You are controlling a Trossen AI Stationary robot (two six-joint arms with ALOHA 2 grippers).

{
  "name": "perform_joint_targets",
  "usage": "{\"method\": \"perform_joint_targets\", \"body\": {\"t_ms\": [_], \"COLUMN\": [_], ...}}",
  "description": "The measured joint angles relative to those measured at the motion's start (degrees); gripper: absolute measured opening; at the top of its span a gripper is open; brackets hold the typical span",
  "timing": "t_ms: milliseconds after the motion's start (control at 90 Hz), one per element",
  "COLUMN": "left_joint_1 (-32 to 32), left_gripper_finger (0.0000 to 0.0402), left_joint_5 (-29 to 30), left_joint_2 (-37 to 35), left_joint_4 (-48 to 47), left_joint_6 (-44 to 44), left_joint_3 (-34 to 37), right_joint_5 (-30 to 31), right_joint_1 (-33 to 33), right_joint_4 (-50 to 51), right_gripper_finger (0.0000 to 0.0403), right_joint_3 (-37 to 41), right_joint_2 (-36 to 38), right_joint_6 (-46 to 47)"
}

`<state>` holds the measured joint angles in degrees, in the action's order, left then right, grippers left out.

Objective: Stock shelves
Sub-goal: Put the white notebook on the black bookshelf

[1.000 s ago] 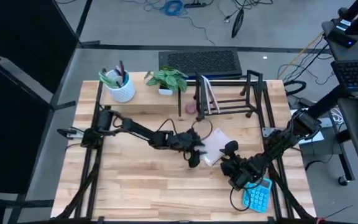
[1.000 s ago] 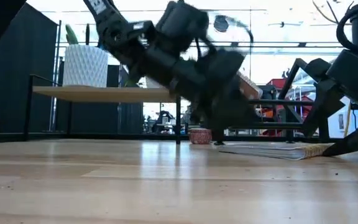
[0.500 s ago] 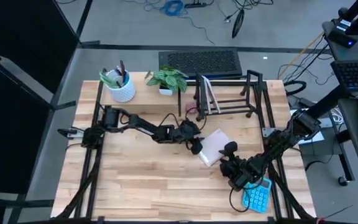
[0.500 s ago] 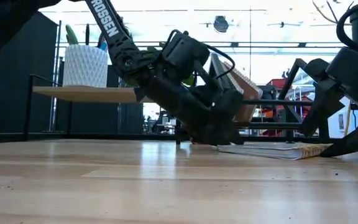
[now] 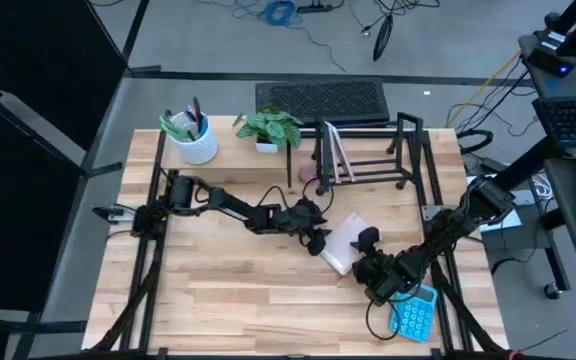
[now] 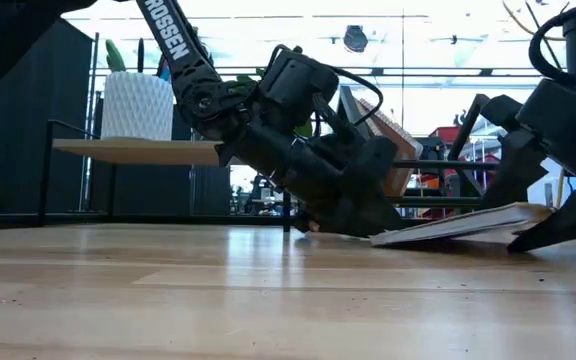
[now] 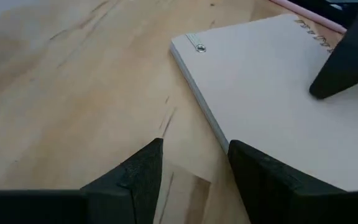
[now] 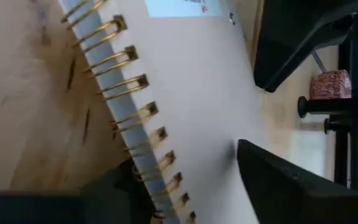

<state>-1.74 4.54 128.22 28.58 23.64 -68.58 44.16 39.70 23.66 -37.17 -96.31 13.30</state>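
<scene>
Bench (image 5: 218,300) first: pale wood planks, both arms working near ctr. At 12 o'clock on it, the pale-wood riser shelf (image 5: 230,160) w/ a white pot (image 5: 193,142) of pens and a small plant (image 5: 270,128) on top. Just to its 3 o'clock side sits the black wire rack (image 5: 368,160), a thin book (image 5: 336,155) leaning betw. its uprights.

Left arm reaches from 9 o'clock across to bench ctr. Left claw (image 5: 316,236) is down low at the near edge of the notebook (image 5: 346,240), fingers (image 7: 135,180) released, parted, w/ the notebook's corner sitting just in front of the gap and bare wood betw. them.

Right arm comes in from 3 o'clock. Right claw (image 5: 368,262) is clenched on the notebook's spiral-bound edge, gold coils (image 8: 132,93) right at the fingers. Low view: notebook (image 6: 458,225) tilted, the end at the right claw lifted off the bench, the end at the left claw still down.

Blue calculator (image 5: 414,314) lies at 5 o'clock, beside the right arm. A small pinkish roll (image 6: 320,218) rests on the bench between the riser shelf and the wire rack.
</scene>
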Motion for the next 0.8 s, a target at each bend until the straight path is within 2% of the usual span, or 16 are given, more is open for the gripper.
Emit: {"method": "perform_joint_targets", "body": {"t_ms": [178, 211, 356, 522, 611, 800], "left_joint_1": [-0.16, -0.22, -0.44, -0.21, -0.46, -0.44], "left_gripper_finger": [0.0173, 0.0173, 0.0173, 0.0173, 0.0173, 0.0173], "left_joint_5": [-0.40, -0.56, -1.01, 0.71, 1.51, 3.07], "left_joint_2": [-0.85, -1.32, -4.83, -13.68, -18.75, -28.02], "left_joint_4": [-1.06, -1.46, -6.54, -17.65, -24.10, -33.22], "left_joint_6": [-0.33, -0.96, -4.19, -9.15, -11.73, -13.51], "left_joint_3": [0.01, 0.07, 0.25, 0.21, 0.22, 0.15], "right_joint_5": [-1.53, -1.67, -1.92, -0.89, 1.69, 11.87], "right_joint_1": [-0.02, 0.00, -0.26, -0.28, -0.39, -1.39], "right_joint_4": [2.72, 4.25, 14.75, 29.01, 34.67, 42.10], "right_gripper_finger": [0.0026, 0.0016, 0.0015, 0.0007, 0.0007, 0.0007], "right_joint_3": [-0.51, -0.95, -4.16, -7.65, -9.44, -14.82], "right_joint_2": [1.92, 2.67, 7.15, 13.19, 16.27, 23.83], "right_joint_6": [4.11, 6.55, 22.74, 36.09, 40.15, 47.62]}}
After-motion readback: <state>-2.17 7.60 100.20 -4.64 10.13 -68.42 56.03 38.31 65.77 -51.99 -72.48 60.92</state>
